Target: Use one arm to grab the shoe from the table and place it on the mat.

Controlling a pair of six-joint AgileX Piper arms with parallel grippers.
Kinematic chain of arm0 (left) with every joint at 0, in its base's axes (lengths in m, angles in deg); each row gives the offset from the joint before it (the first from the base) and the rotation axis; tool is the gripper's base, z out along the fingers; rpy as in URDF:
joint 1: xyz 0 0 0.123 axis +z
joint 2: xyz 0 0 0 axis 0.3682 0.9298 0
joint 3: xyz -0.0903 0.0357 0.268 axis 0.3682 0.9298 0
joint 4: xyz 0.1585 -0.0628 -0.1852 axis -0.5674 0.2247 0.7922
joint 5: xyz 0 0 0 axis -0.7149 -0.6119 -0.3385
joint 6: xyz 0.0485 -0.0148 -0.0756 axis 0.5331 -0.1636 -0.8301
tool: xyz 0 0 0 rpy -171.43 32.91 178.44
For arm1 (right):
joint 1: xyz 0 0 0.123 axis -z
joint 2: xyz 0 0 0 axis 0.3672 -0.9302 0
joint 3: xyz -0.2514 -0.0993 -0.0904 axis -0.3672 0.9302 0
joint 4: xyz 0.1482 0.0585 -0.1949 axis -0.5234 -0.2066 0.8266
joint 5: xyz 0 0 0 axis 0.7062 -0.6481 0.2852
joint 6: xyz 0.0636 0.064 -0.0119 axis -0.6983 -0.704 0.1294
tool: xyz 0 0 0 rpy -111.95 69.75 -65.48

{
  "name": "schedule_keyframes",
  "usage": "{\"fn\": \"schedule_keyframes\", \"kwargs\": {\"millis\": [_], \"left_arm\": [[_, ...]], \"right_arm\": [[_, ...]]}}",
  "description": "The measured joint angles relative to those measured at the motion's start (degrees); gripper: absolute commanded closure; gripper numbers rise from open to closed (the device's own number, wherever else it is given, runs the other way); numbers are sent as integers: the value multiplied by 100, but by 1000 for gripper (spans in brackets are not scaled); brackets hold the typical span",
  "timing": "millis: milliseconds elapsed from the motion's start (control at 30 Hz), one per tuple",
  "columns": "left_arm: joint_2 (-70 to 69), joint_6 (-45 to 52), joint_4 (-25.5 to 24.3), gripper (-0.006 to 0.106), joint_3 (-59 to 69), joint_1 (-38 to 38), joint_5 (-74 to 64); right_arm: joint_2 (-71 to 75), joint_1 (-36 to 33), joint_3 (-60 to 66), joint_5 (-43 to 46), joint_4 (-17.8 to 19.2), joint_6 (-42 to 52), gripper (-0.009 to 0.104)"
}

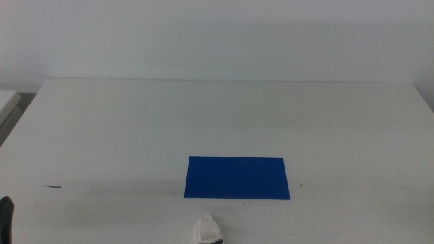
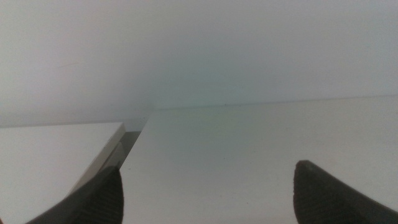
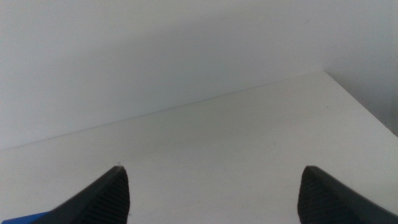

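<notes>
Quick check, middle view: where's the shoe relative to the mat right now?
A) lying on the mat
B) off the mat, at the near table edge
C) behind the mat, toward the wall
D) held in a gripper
B: the shoe sits on the white table at the picture's bottom edge, apart from the blue mat, whose surface is bare; neither the left gripper nor the right gripper holds anything.

Worktop (image 1: 135,129): plain white, smooth, matt — soft shading only, no sharp reflections. Mat (image 1: 237,177): thin flat sheet, solid deep blue, even matt finish. Shoe (image 1: 207,230): white, smooth-looking upper, only partly in view. Left gripper (image 2: 208,193) and right gripper (image 3: 214,193): dark jaws, inner faces finely textured — rubbery, non-glossy.
</notes>
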Motion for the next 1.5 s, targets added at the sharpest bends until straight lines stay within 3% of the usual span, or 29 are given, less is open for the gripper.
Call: {"fn": "schedule_keyframes", "kwargs": {"millis": [167, 400, 533, 733, 1033, 1167, 1367, 1500], "left_arm": [[1154, 0, 175, 7, -940, 0, -891], [4089, -304, 713, 7, -4469, 0, -4452], [5239, -652, 1060, 7, -5767, 0, -5816], [6172, -1492, 1127, 7, -6469, -960, -6037], [7080, -4769, -64, 7, -6506, -3934, -6040], [7563, -5819, -421, 7, -6506, -4826, -6017], [8294, -6126, -541, 7, -6506, -5220, -5522], [8851, -6064, -250, 7, -6506, -5219, -5005]], "right_arm": [[0, 0, 0, 0, 0, 0, 16], [0, 0, 0, 0, 0, 0, 16], [0, 0, 0, 0, 0, 0, 16], [0, 0, 0, 0, 0, 0, 16], [0, 0, 0, 0, 0, 0, 16], [0, 0, 0, 0, 0, 0, 16], [0, 0, 0, 0, 0, 0, 16], [0, 0, 0, 0, 0, 0, 16]]}}
